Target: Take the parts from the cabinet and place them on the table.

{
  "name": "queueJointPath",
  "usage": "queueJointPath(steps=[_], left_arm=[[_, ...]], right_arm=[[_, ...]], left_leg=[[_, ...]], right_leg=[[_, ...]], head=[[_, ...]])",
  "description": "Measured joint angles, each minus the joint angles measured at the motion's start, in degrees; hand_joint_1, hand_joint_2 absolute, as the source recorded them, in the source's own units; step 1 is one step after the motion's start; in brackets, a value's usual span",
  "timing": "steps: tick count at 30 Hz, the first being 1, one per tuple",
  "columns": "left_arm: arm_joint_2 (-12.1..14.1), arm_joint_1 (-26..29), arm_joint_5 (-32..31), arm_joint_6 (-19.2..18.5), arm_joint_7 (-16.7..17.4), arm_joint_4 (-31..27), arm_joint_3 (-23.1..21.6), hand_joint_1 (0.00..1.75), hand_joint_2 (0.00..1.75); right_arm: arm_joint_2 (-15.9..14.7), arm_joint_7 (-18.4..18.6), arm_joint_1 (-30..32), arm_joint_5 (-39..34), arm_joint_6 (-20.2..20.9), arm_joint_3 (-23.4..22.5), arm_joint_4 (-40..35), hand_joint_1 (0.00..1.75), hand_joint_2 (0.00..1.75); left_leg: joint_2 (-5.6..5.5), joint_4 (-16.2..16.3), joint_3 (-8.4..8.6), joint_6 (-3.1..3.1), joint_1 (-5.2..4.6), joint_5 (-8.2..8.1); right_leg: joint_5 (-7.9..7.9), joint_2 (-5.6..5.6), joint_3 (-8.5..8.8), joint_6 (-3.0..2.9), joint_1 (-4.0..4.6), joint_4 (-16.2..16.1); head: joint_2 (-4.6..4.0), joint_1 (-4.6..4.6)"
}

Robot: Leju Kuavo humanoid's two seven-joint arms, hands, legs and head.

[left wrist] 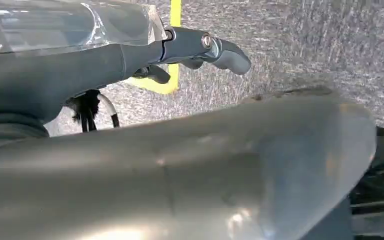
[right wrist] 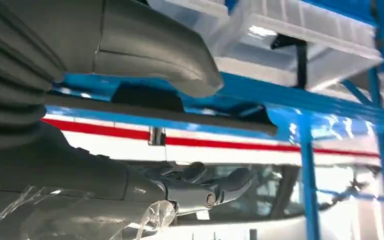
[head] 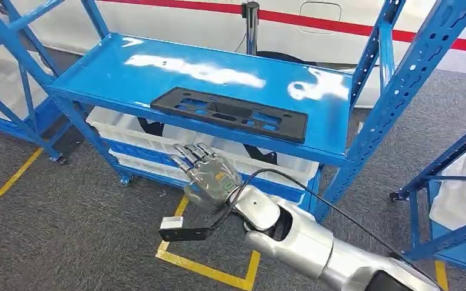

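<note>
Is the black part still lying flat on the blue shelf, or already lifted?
Flat on the shelf. The black part rests on the blue shelf; the right hand hangs below its front edge, empty.

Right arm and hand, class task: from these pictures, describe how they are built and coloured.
The right arm is a smooth silver shell with rounded joints. A thin black cable loops beside it. The right hand has a clear glossy back with green markings, grey metallic fingers, a grey ribbed cover and a thick grey thumb.

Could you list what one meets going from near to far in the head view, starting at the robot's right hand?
Right hand, held below the shelf's front edge → white bins on the lower level → black plastic part lying flat on the blue shelf → black post behind the rack → white vehicle behind a red stripe.
</note>
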Motion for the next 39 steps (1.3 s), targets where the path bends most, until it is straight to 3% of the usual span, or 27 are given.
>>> queueJointPath(steps=[1,2,3,7,8,9,10,12,13,14,15,17,18,19,22,24,25,27,28,29,30,33,34,37,39], left_arm=[[0.00,-0.05,0.13,0.09,-0.02,0.02,0.00,0.00,0.00],[0.00,-0.07,0.37,0.09,-0.07,0.02,0.00,0.00,0.00],[0.00,-0.14,0.46,0.09,-0.07,0.00,0.00,0.00,0.00],[-0.02,-0.11,0.83,0.11,-0.15,0.02,0.00,0.00,0.00],[-0.02,-0.05,1.01,0.15,-0.13,0.02,0.00,0.00,0.00],[-0.02,-0.09,0.98,0.15,-0.15,0.02,0.02,0.00,0.00],[-0.02,-0.20,1.03,0.22,-0.15,0.02,0.02,0.00,0.00],[-0.02,-0.26,1.16,0.17,-0.13,0.02,0.02,0.00,0.00],[-0.02,-0.18,1.20,0.15,-0.13,0.02,0.02,0.00,0.00],[-0.02,-0.02,1.42,0.13,0.00,0.04,0.02,0.00,0.00],[-0.02,0.08,1.53,0.13,0.02,0.02,0.02,0.00,0.00],[-0.02,0.00,1.55,0.15,0.02,0.02,0.02,0.00,0.00],[-0.04,-0.01,1.57,0.15,0.02,0.04,0.02,0.00,0.00],[-0.07,-0.26,1.66,0.17,0.02,0.04,0.04,0.00,0.00],[-0.07,-0.22,1.97,0.17,0.22,0.04,0.02,0.00,0.00],[-0.02,-0.24,2.03,0.24,0.42,0.04,0.02,0.00,0.00],[-0.02,-0.31,2.05,0.26,0.44,0.04,0.02,0.00,0.00],[-0.04,-0.28,2.23,0.37,0.44,0.04,0.04,0.00,0.00],[-0.04,-0.17,2.40,0.46,0.48,0.04,0.04,0.00,0.00],[-0.02,-0.02,2.43,0.57,0.55,0.04,0.02,0.00,0.00],[-0.02,0.06,2.45,0.61,0.55,0.04,0.02,0.00,0.00],[-0.02,-0.02,2.56,0.76,0.55,0.04,0.04,0.00,0.00],[-0.02,-0.09,2.62,0.76,0.63,0.04,0.04,0.00,0.00],[-0.02,-0.05,2.69,0.81,0.70,0.04,0.04,0.00,0.00],[-0.02,0.11,2.54,0.81,0.68,0.04,0.04,0.00,0.00]], right_arm=[[0.09,0.52,-0.07,-0.29,0.53,0.00,0.22,0.00,1.75],[0.09,1.05,-0.15,-0.79,1.09,0.00,0.55,0.00,1.75],[0.13,1.33,-0.31,-0.88,1.29,0.00,0.68,0.00,1.75],[0.42,3.52,-0.39,-1.32,2.23,0.00,1.40,0.00,1.75],[0.57,4.24,-0.46,-1.32,2.32,-0.07,1.60,0.00,1.75],[0.55,4.88,-0.50,-1.32,2.43,-0.09,1.79,0.00,1.75],[0.55,5.31,-0.58,-1.32,2.52,-0.13,1.99,0.00,1.75],[0.52,6.38,-0.49,-1.29,3.28,-0.15,2.63,0.00,1.75],[0.46,6.91,-0.34,-1.27,3.74,-0.15,2.97,0.00,1.75],[0.39,7.46,-0.15,-1.21,4.14,-0.13,3.24,0.00,1.75],[0.39,7.91,-0.10,-1.06,4.46,-0.13,3.43,0.00,1.75],[0.39,8.42,-0.22,-0.68,4.50,-0.13,3.76,0.00,1.75],[0.39,8.59,-0.20,-0.62,4.53,-0.13,3.98,0.00,1.75],[0.42,8.94,-0.38,-0.59,4.57,-0.13,4.24,0.00,1.75],[0.55,9.81,-0.39,-0.42,4.55,-0.18,4.59,0.00,1.75],[0.83,10.76,-0.55,-0.12,4.51,-0.50,4.72,0.00,1.75],[0.90,11.19,-0.71,-0.07,4.53,-0.61,4.83,0.00,1.75],[1.14,12.46,-0.73,0.04,4.64,-0.63,5.01,0.00,1.75],[1.14,13.05,-0.61,0.08,4.64,-0.63,5.16,0.00,1.75],[1.14,13.53,-0.41,0.10,4.64,-0.68,5.35,0.00,1.75],[1.14,13.92,-0.25,0.10,4.64,-0.72,5.49,0.00,1.75],[1.14,15.82,-0.22,-0.03,4.38,-1.44,5.77,0.00,1.75],[1.03,16.73,-0.36,-0.09,4.18,-1.84,5.84,0.00,1.75],[0.68,19.30,-0.64,-1.01,3.54,-3.32,5.99,0.00,1.75],[0.18,20.54,-1.25,-2.41,3.33,-4.78,6.01,0.00,1.75]], left_leg=[[0.27,-6.38,2.34,0.07,0.02,3.82],[0.44,-9.50,4.08,0.25,-0.21,3.95],[0.45,-9.84,4.13,0.36,-0.64,3.46],[0.18,-10.43,4.43,1.86,-0.76,2.63],[0.11,-10.79,5.04,2.33,-0.57,2.53],[0.05,-10.84,5.49,2.76,-0.55,2.29],[0.06,-10.84,5.73,3.21,-0.58,2.00],[0.06,-10.83,6.19,3.70,-0.79,1.48],[0.01,-10.82,6.51,3.80,-0.90,1.18],[-0.08,-10.82,7.04,3.81,-0.99,0.75],[-0.21,-10.82,7.68,3.75,-1.04,0.29],[-0.42,-10.81,9.17,3.46,-1.07,-0.68],[-0.47,-10.87,9.41,3.21,-1.05,-1.18],[-0.60,-10.66,9.41,2.83,-1.50,-1.51],[-0.59,-11.17,9.43,2.25,-1.28,-1.69],[-0.33,-9.95,9.15,1.41,-1.16,-2.55],[-0.22,-6.60,7.58,0.97,-1.08,-3.91],[-0.12,3.81,1.56,0.30,-0.68,-7.54],[-0.05,7.79,-1.06,0.18,-0.63,-8.33],[0.00,9.12,-2.71,0.22,-0.63,-7.50],[0.00,7.26,-2.67,0.42,-0.64,-5.33],[0.05,-8.27,2.64,1.20,-0.70,4.45],[0.01,-8.99,3.79,1.44,-1.15,3.28],[0.03,-10.10,3.97,2.36,-1.48,2.56],[-0.03,-11.00,5.04,2.80,-0.97,2.52]], right_leg=[[-0.54,-0.01,0.76,0.26,-0.07,-0.03],[-1.01,-0.02,1.18,0.68,0.10,-0.27],[-1.10,0.00,1.22,0.83,0.35,-0.27],[-1.71,-0.21,1.45,1.74,0.34,-0.64],[-2.35,-0.22,1.75,2.29,0.14,-0.55],[-3.21,-0.22,1.39,2.37,0.05,1.42],[-4.96,-0.22,-0.61,2.35,0.06,5.33],[-8.49,-0.21,-6.68,2.38,0.15,15.73],[-8.84,-0.21,-8.98,2.37,0.16,18.92],[-7.64,-0.21,-10.36,2.24,0.17,19.50],[-5.01,-0.21,-9.91,2.07,0.20,16.91],[2.09,-0.21,-6.27,1.58,0.21,6.63],[3.76,-0.18,-4.97,1.28,0.30,2.59],[2.92,-0.11,-4.20,1.17,0.66,1.71],[2.22,0.06,-4.28,0.47,0.78,1.19],[2.06,0.05,-3.51,-0.03,0.14,0.73],[1.79,0.00,-3.28,-0.44,0.08,0.71],[1.26,-0.15,-2.76,-0.64,0.21,0.72],[0.93,-0.14,-2.42,-0.53,0.26,0.72],[0.52,-0.10,-1.89,-0.45,0.26,0.72],[0.10,-0.01,-1.29,-0.39,0.26,0.72],[-1.36,0.01,0.68,0.02,0.24,0.62],[-1.60,0.06,0.79,0.37,0.53,0.53],[-1.94,0.13,0.88,1.02,0.34,0.03],[-2.84,0.02,1.34,1.77,0.21,0.61]], head=[[0.00,0.00],[-0.02,-0.02],[-0.04,-0.06],[0.00,-0.04],[0.00,-0.04],[0.00,-0.07],[0.00,-0.04],[0.00,-0.07],[0.00,-0.04],[0.00,-0.04],[0.00,-0.04],[0.00,-0.04],[0.00,-0.04],[-0.02,-0.07],[0.00,-0.13],[0.00,-0.13],[0.00,-0.13],[0.00,-0.13],[0.00,-0.13],[0.00,-0.13],[0.00,-0.13],[0.00,-0.15],[-0.02,-0.17],[0.00,-0.20],[0.00,-0.15]])
